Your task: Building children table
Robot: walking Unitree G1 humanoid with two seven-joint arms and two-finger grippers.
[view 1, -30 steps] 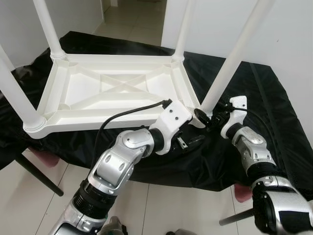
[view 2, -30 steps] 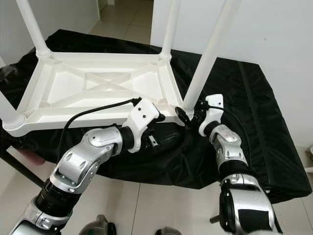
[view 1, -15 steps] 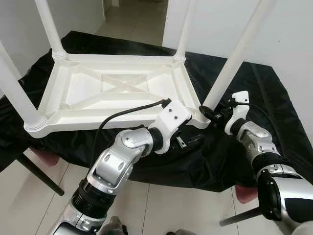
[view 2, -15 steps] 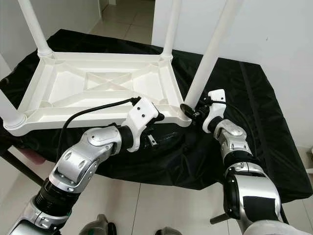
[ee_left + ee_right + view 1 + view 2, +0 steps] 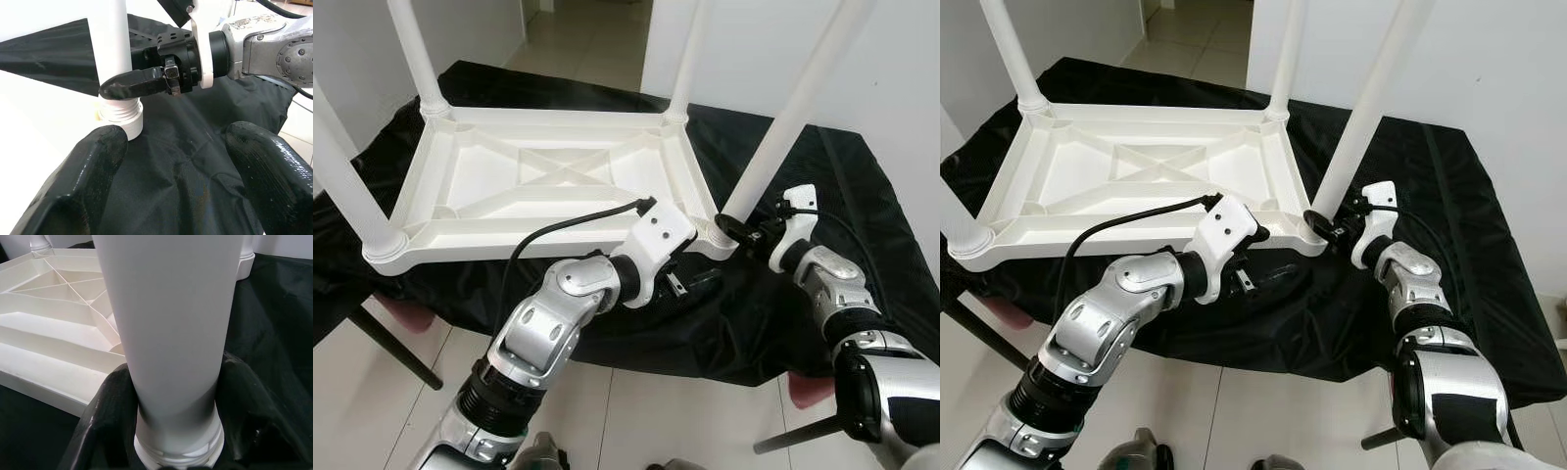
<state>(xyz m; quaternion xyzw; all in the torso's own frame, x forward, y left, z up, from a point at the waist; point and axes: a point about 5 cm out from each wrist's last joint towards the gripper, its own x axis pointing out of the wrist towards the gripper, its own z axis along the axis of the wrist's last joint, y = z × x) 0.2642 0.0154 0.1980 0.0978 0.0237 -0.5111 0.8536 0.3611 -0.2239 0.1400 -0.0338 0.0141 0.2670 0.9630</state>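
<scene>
You see the white table (image 5: 548, 186) lying upside down on a black cloth (image 5: 832, 196), with its four legs pointing up. It takes the middle and the 10 o'clock part of the head views. The near right leg (image 5: 783, 127) rises from the corner at about 3 o'clock and leans a little toward 1 o'clock.

Your right gripper (image 5: 736, 227) is at the foot of this leg, just above the threaded collar (image 5: 178, 450) where the leg meets the table corner. In the right wrist view its two black fingers (image 5: 105, 421) stand on both sides of the leg and press against it, so it is clenched around the leg. In the left wrist view you see one of these fingers (image 5: 134, 83) lying against the leg, just above the collar (image 5: 121, 113).

Your left gripper (image 5: 690, 286) is higher, at about 5 o'clock from the table, just beside its near edge and over the cloth. Its fingers (image 5: 80, 186) are spread wide apart and hold nothing; between them you see only cloth. It points toward the same corner but stays apart from the leg. A black cable (image 5: 563, 227) runs over the left wrist, across the table's near edge.
</scene>
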